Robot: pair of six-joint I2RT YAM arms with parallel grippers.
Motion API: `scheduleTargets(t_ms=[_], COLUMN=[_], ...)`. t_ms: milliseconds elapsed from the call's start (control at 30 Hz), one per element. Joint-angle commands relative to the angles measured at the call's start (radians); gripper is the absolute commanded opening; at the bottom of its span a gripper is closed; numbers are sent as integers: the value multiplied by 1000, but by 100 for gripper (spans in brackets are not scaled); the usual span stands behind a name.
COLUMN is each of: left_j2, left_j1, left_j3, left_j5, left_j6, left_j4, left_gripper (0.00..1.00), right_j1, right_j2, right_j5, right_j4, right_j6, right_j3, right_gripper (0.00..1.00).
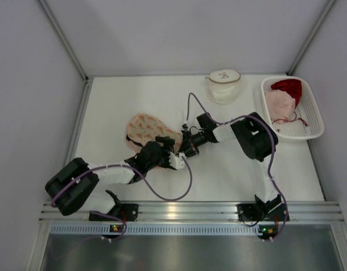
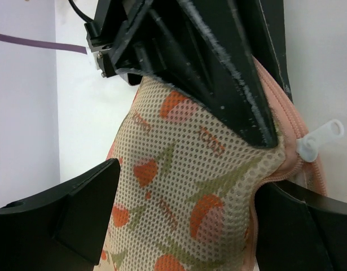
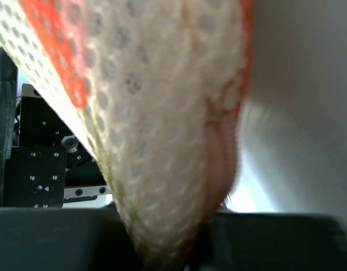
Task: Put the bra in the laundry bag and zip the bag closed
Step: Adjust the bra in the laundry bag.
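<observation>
Laundry bag [image 1: 144,130], mesh printed with orange tulips, lying on the table [image 1: 229,169] left of centre in the overhead view, with both arms meeting at its lower right edge. Right gripper [image 2: 262,127] is clenched on a fold of the mesh beside the pink zipper [image 2: 315,178], whose white pull tab [image 2: 321,137] juts out at the right of the left wrist view. Left gripper [image 2: 187,189] stands released, its jaws spread wide with the bag between them. Whether the zipper is shut cannot be told, nor what the bag contains. Red and pink cloth [image 1: 283,99] lies in the white basket [image 1: 317,121] at the upper right; the bra may be among it or already bagged. Judged stage: work at the zipper edge, closure not confirmed. A round white pouch [image 1: 223,86] sits at top centre.
</observation>
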Motion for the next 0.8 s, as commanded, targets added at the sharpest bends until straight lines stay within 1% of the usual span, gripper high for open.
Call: scheduleTargets(t_ms=[0,33,67,100,167,200,233,300,333,367,433,567,633,667,700,733,767], left_j2=[7,2,-4,-12,-38,-79,-105,-185,-211,-261,-308,-398,-429,-456,-470,-483,-495], left_j1=[-5,-5,-5,-5,-4,-4,-2,-2,-2,-2,-2,-2,-1,2,6,7,7], left_j3=[24,26,26,25,32,35,40,51,52,52,54,76,100,133,147,158,170], left_j5=[-29,-38,-54,-58,-58,-43,-29,-5,56,72,102,104,121,177,222,263,340], left_j6=[-36,-36,-36,-33,-37,-42,-42,-46,-49,-55,-68,-126,-143,-137,-122,-99,-35], left_j4=[79,79,79,76,6,-26,-107,-216,-255,-337,-396,-543,-644,-689,-791,-834,-888], left_gripper=[91,93,93,94,95,95,95,96,96,96,97,97,93,91,88,83,78], right_j1=[25,24,23,23,19,16,10,-4,-9,-12,-24,-33,-38,-39,-38,-39,-39], right_j2=[38,40,43,43,41,40,38,37,35,34,31,22,20,21,21,25,26], right_j5=[24,22,22,20,17,17,17,20,22,20,24,25,25,25,25,27,28], right_j4=[22,32,45,58,124,144,157,164,167,174,186,197,198,198,198,197,197], right_j6=[91,99,110,118,165,179,191,193,194,194,199,204,202,199,199,199,197], right_j3=[-1,-2,-7,-13,-28,-42,-47,-50,-51,-53,-57,-66,-71,-71,-71,-71,-71], right_gripper=[8,3,0,0,0,0,0,0,0,0,0,0,0,0,0,0,0])
